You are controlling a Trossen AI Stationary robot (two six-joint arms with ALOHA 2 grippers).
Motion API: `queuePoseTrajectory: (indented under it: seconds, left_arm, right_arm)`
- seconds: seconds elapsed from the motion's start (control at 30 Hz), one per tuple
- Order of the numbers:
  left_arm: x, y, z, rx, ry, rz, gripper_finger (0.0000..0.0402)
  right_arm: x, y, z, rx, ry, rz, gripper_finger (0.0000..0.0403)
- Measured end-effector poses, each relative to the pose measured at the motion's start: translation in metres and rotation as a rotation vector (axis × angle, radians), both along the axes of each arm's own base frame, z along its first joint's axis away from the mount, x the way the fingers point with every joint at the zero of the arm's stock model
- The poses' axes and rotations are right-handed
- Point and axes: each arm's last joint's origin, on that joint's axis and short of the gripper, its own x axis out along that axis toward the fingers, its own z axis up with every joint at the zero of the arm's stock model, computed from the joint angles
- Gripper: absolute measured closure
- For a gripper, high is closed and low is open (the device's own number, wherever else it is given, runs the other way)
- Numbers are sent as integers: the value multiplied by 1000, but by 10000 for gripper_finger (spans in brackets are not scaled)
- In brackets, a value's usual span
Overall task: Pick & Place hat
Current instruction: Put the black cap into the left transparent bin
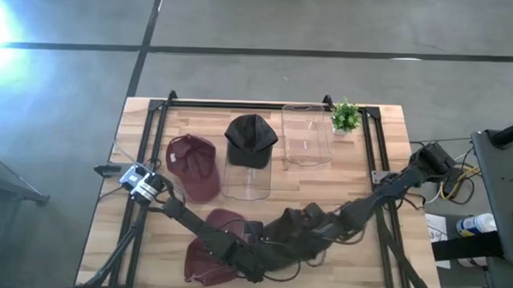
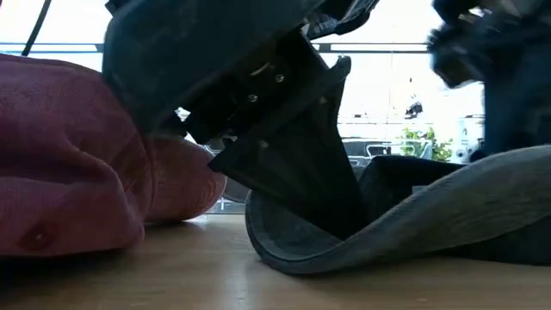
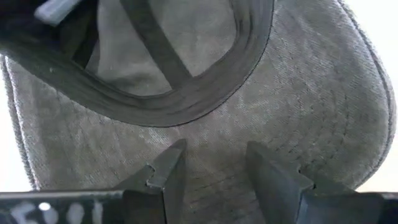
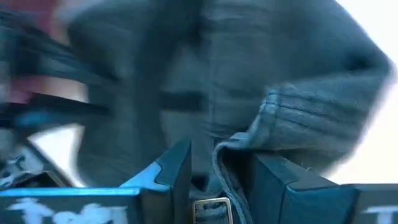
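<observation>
Grey cap (image 2: pixel 413 224) lies upside down at the near middle of the desk (image 1: pixel 366 178), its brim curling up close to the low camera. My left hand (image 3: pixel 214 177) rests over the brim's underside, fingers (image 3: pixel 171 171) spread and gripping nothing. My right hand (image 4: pixel 217 177) has the cap's rear strap and buckle between its fingers, closing around that edge. Left of it lies a maroon cap (image 1: pixel 208 245). Farther off sit another maroon cap (image 1: pixel 194 163), a black cap (image 1: pixel 251 137) on a clear stand (image 1: pixel 246 185), an empty clear container (image 1: pixel 306 137) and a small plant (image 1: pixel 345 117).
</observation>
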Motion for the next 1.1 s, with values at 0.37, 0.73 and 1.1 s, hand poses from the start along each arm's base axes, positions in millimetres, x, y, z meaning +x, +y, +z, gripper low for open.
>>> queuePoseTrajectory:
  seconds: [0.37, 0.73, 1.1]
  left_arm:
    - [1, 3, -2, -24, -51, 101, 235]
    - [18, 8, 13, -58, -309, 265, 235]
    - [25, 13, 23, -22, -337, 201, 235]
  right_arm:
    - [46, -6, 14, -31, -33, 283, 283]
    - [13, -23, 8, -197, 268, 442, 256]
    - [5, -26, 39, -324, 160, 539, 217]
